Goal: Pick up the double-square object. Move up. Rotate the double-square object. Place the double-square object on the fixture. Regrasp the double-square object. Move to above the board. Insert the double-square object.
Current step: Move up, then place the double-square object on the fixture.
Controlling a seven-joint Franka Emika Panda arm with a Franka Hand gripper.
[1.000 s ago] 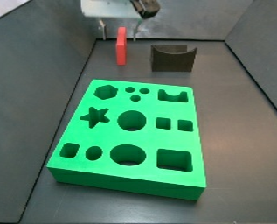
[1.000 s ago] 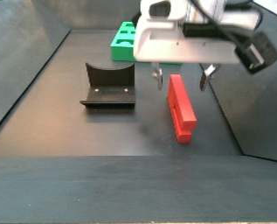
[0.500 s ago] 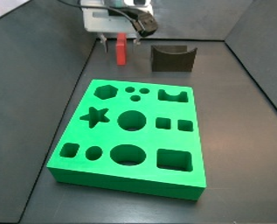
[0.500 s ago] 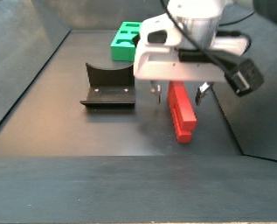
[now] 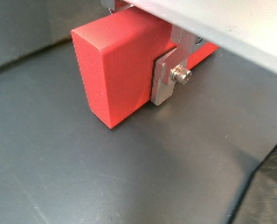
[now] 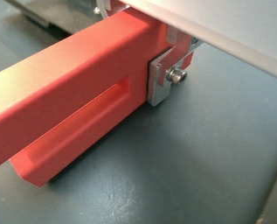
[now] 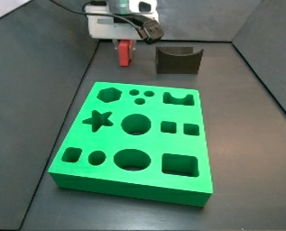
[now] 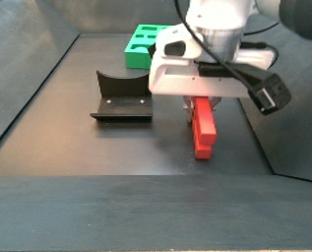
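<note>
The red double-square object (image 7: 124,54) lies on the dark floor behind the green board (image 7: 157,145) and beside the fixture (image 7: 178,60). My gripper (image 7: 124,43) is down over its upper part. In both wrist views a silver finger (image 5: 164,77) presses flat against the side of the red double-square object (image 5: 111,70); the opposite finger is hidden behind it. A side view shows the gripper (image 8: 202,102) straddling the double-square object (image 8: 203,133), with the fixture (image 8: 121,95) off to one side and the board (image 8: 141,41) behind.
Grey enclosure walls rise close around the floor (image 7: 247,99). The board's cut-outs include a star, a hexagon, circles and squares. A black cable hangs from the gripper body (image 8: 266,94).
The gripper has come down from above the double-square object until its fingers are along the block's sides. The block has turned slightly; the fixture and board have stayed put.
</note>
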